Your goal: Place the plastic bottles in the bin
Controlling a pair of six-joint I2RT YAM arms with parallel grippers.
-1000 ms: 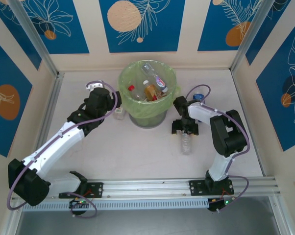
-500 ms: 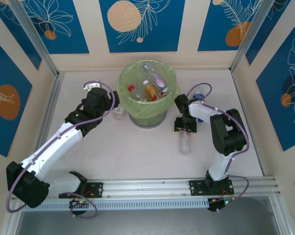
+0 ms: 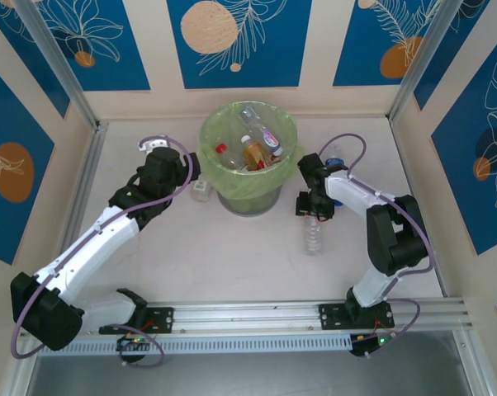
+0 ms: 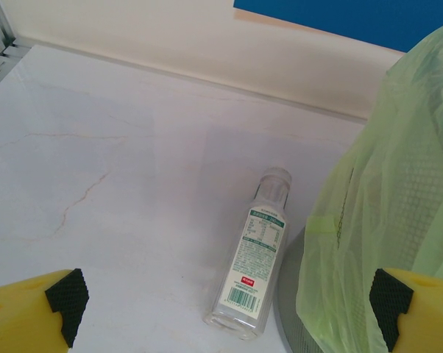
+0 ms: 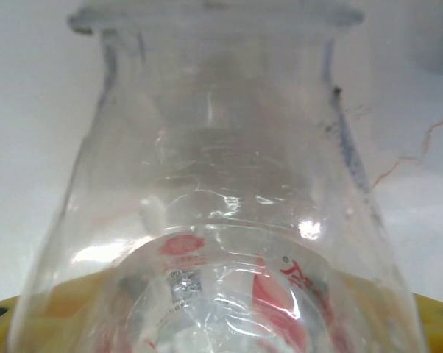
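Observation:
The bin [image 3: 232,183], grey with a lime-green bag, holds several plastic bottles [image 3: 255,152]. A small clear bottle [image 3: 201,191] with a white-green label lies against the bin's left side. My left gripper [image 3: 185,172] hovers open just behind it. In the left wrist view this bottle [image 4: 254,259] lies between the open left gripper [image 4: 229,312] and the bag [image 4: 387,213]. A clear bottle [image 3: 314,237] with a red-white label lies right of the bin. My right gripper [image 3: 314,206] stands over its far end. Up close that bottle [image 5: 221,220] sits between the open right gripper's [image 5: 221,327] yellow fingers.
A blue-capped bottle [image 3: 334,162] lies behind the right arm near the back wall. Metal frame rails [image 3: 83,165] run along both sides of the table, and another rail [image 3: 257,313] crosses the near edge.
The right gripper has shifted slightly away from the arm bases along the clear bottle, and its elbow has swung right. The left arm has barely moved.

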